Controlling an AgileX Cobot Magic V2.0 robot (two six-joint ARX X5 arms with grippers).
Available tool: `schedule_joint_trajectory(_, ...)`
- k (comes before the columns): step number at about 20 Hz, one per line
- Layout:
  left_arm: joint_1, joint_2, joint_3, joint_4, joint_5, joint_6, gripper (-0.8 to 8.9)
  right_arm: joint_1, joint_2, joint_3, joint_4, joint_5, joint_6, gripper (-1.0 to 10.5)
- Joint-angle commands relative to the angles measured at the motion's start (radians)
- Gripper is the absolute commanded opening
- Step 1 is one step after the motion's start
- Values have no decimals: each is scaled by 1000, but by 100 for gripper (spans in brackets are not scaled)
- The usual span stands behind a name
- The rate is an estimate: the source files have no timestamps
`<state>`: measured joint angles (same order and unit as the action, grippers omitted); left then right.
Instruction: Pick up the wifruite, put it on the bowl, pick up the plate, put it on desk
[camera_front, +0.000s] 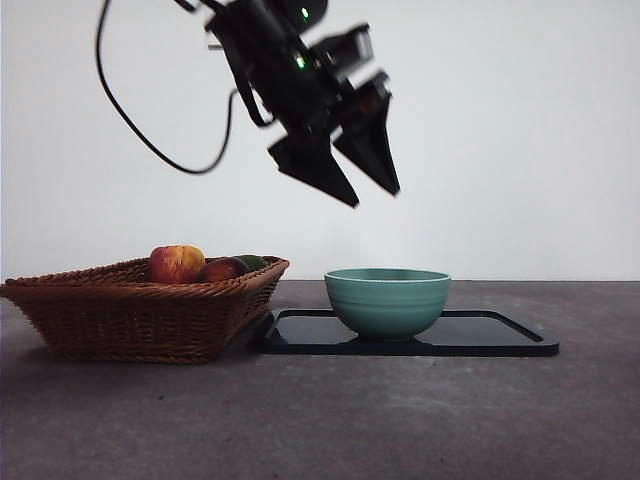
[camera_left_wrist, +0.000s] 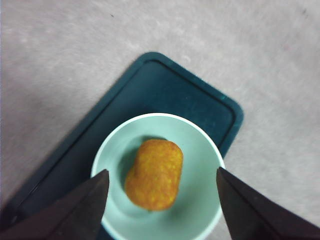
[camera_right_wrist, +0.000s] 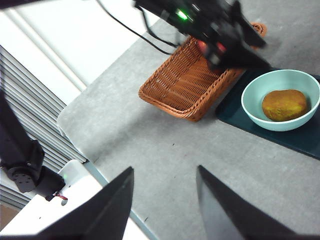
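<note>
The ochre-brown wifruite (camera_left_wrist: 154, 174) lies inside the teal-green bowl (camera_left_wrist: 202, 165); it also shows in the right wrist view (camera_right_wrist: 284, 105). In the front view the bowl (camera_front: 387, 300) hides it. The bowl stands on a dark flat plate (camera_front: 480, 337). My left gripper (camera_front: 370, 195) hangs open and empty well above the bowl, its jaws spread wide in the left wrist view (camera_left_wrist: 160, 200). My right gripper (camera_right_wrist: 165, 192) is open and empty, off to the side over the desk (camera_front: 330, 420).
A brown wicker basket (camera_front: 140, 305) stands left of the plate, touching its edge, with a red-and-yellow apple (camera_front: 176, 262) and a dark red fruit (camera_front: 222, 268) in it. The table's edge and a white base (camera_right_wrist: 65, 200) show in the right wrist view.
</note>
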<state>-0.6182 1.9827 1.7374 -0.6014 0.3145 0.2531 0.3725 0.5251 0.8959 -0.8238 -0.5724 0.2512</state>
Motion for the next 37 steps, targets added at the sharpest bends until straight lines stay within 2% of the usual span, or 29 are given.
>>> schedule_joint_trajectory(1, -20, 60, 34, 27, -8, 61, 344, 5, -7, 17, -13, 1, 15, 200)
schedule_joint_trajectory(5, -40, 119, 34, 61, -37, 125, 344, 5, -13, 17, -62, 4, 15, 200)
schedule_joint_trajectory(10, -53, 155, 34, 109, -55, 157, 344, 6, -13, 17, -76, 4, 14, 200)
schedule_joint_trajectory(19, -59, 203, 34, 121, -56, 167, 344, 6, -13, 17, -105, 4, -1, 200)
schedule_joint_trajectory(23, -59, 205, 34, 116, -57, 209, 344, 6, -13, 17, -106, 4, -1, 200)
schedule_joint_trajectory(35, -65, 229, 34, 104, -57, 218, 341, 6, -13, 17, -106, 4, -5, 200)
schedule_joint_trajectory(37, -65, 229, 34, 105, -57, 218, 294, 6, -13, 17, -106, 4, -5, 200)
